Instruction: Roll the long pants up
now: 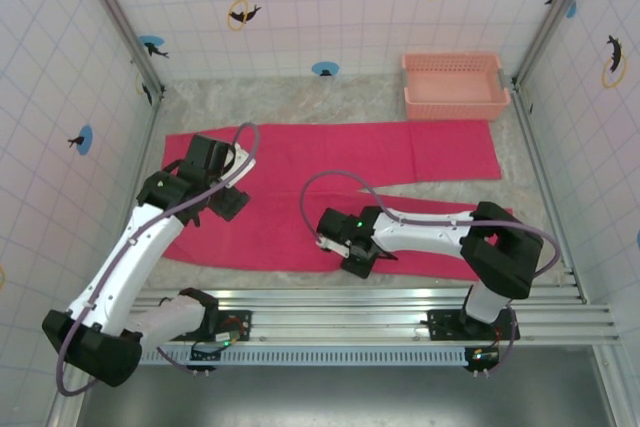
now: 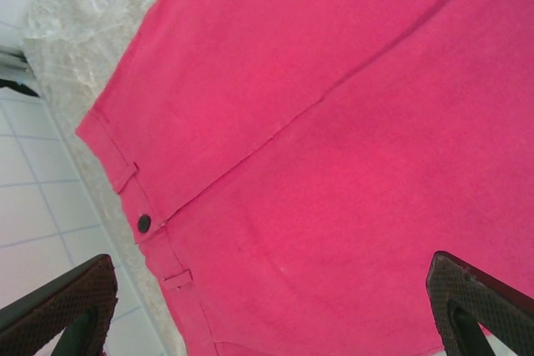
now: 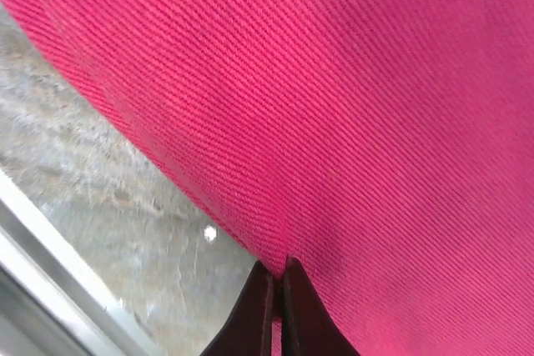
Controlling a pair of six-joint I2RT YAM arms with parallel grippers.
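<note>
Starting from the near side in the top view, a silver metal rail (image 1: 370,299) runs across the table edge and carries the bases of both arms. Just behind it, the right gripper (image 1: 358,265) is low at the near border of the bright magenta-red long pants (image 1: 400,152) of soft cloth. In the right wrist view its two dark fingers (image 3: 304,314) are pressed together, the gripper (image 3: 278,268) pinching the edge of the long pants (image 3: 375,81), and the grey marbled table mat (image 3: 100,172) lies beside this edge. More to the left and a little further, the left gripper (image 1: 222,190) hangs over the waist end of the trousers, its jaws standing wide apart. In the left wrist view the gripper (image 2: 271,306) has the long pants (image 2: 334,122) under it, with the waistband (image 2: 125,181) and a small dark round button (image 2: 144,223); the fingers do not touch the cloth. The pants lie flat on the mat (image 1: 250,97), waist to the left and two legs to the right. In the far right corner stands a pale salmon-pink plastic basket (image 1: 455,105), near the end of the far leg and apart from it.
</note>
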